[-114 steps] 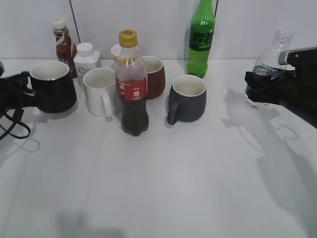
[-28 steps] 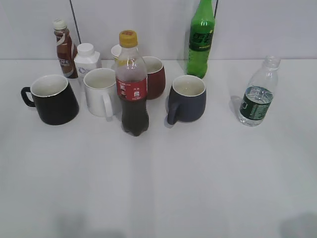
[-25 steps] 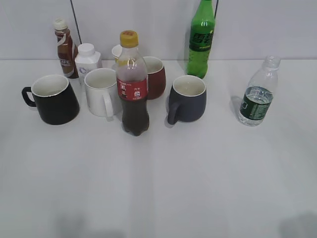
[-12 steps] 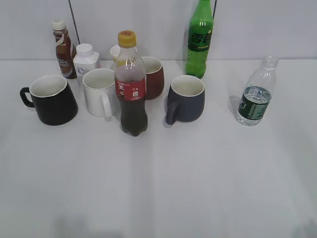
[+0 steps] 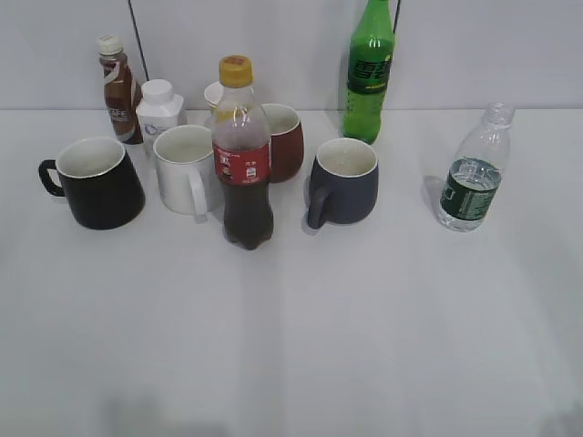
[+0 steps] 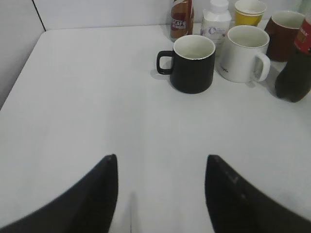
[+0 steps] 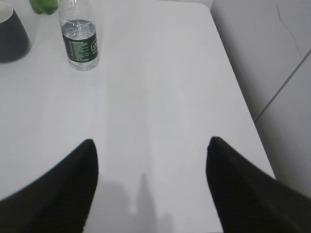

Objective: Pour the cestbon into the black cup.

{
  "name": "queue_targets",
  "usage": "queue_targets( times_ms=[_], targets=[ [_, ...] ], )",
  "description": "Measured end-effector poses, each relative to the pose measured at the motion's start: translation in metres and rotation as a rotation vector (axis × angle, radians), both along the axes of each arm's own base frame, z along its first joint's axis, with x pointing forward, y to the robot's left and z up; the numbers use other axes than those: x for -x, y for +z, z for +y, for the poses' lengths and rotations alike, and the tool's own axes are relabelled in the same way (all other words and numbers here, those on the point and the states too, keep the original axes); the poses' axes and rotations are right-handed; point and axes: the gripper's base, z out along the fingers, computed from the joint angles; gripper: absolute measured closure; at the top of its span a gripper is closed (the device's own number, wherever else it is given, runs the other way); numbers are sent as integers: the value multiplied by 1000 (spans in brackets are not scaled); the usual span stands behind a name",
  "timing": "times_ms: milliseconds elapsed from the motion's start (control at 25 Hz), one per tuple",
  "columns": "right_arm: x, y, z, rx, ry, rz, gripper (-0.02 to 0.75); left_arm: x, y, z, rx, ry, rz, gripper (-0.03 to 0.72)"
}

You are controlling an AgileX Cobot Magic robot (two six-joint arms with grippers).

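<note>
I am holding both my claws back over bare table, each with its jaws spread wide and nothing between them: my left gripper [image 6: 160, 194] is looking up the table at the black cup [image 6: 193, 63], and my right gripper [image 7: 150, 189] is looking at the cestbon [image 7: 80, 41]. The cestbon [image 5: 470, 173] is standing upright at the right end of the table, well apart from the crowd of mugs and bottles, its long axis vertical and its neck apparently uncapped; from my right claw it is lying ahead and off to the left, with clear table between us. The black cup [image 5: 94, 182] is sitting at the far left end, just beside the white mug [image 5: 187, 169], handle pointing away from it toward the left edge, mouth up and showing a white inside; whether anything is in it I cannot tell. So I am judging that the right arm is plainly the nearer one for the bottle and the left arm the nearer one for the cup. The bottle and cup are at opposite ends, with the cola bottle [image 5: 242, 155] and the dark grey mug [image 5: 344, 182] standing between them, so any carry across is calling for height over those
</note>
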Motion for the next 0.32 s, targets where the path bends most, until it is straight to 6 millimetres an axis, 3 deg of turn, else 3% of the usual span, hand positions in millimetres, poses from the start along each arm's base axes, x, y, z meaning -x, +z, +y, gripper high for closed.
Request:
queue_targets(
  times_ms=[320],
  targets=[
    [0,0,0,1,0,0,201,0,0,0,0,0,0,251]
  ],
)
